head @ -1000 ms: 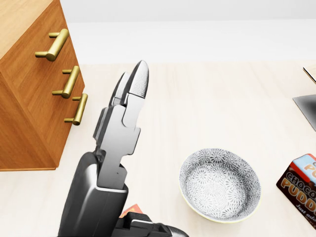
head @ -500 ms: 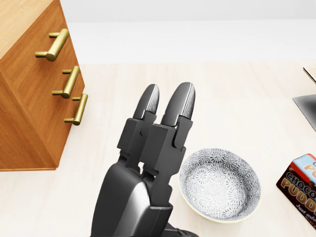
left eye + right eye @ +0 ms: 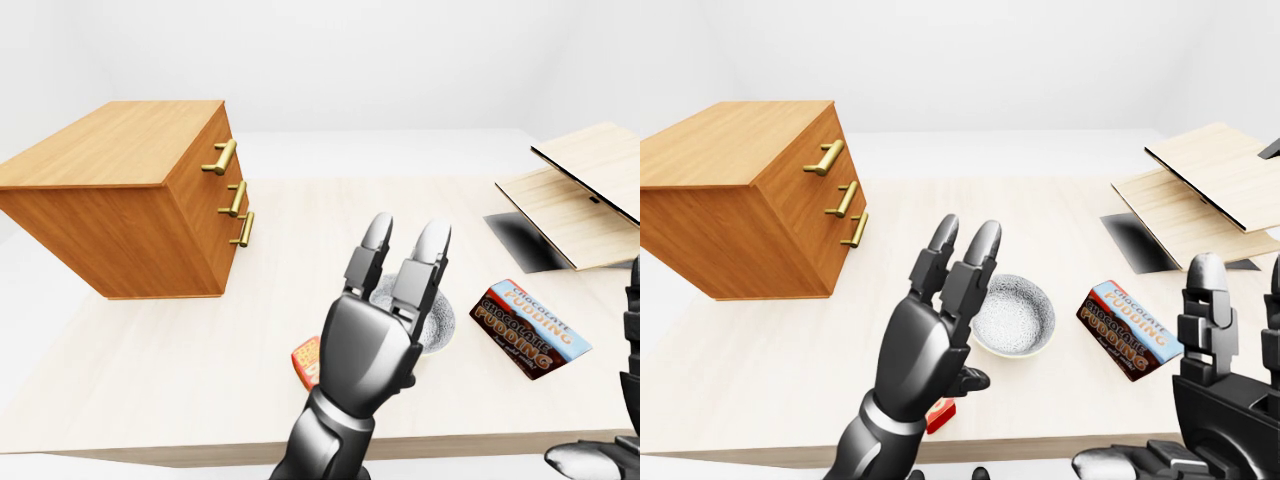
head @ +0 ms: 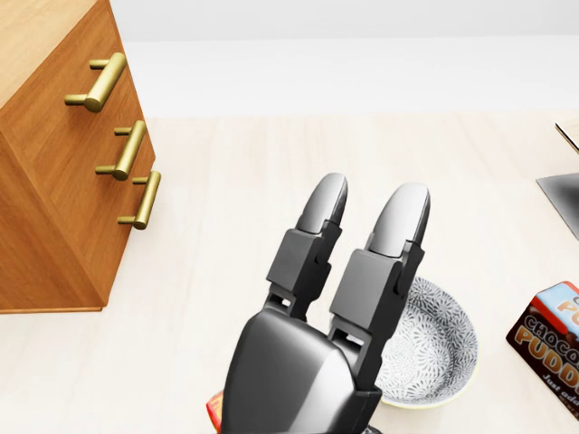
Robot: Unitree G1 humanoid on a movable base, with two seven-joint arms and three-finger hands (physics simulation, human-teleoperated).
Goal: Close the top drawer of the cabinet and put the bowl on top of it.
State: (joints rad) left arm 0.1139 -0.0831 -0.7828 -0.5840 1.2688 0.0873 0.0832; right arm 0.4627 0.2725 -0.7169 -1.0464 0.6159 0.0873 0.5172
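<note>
Lying just beside fingers (image 3: 983, 250) of left hand (image 3: 930, 345): bowl (image 3: 1020, 318).

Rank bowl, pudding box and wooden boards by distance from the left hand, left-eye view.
1. Bowl, just right of the left hand, partly hidden behind it.
2. Pudding box, farther right.
3. Wooden boards, upper right, farthest.

Top drawer (image 3: 210, 160) shut; patterned bowl (image 3: 1015, 318) upright nr pudding box.
</note>
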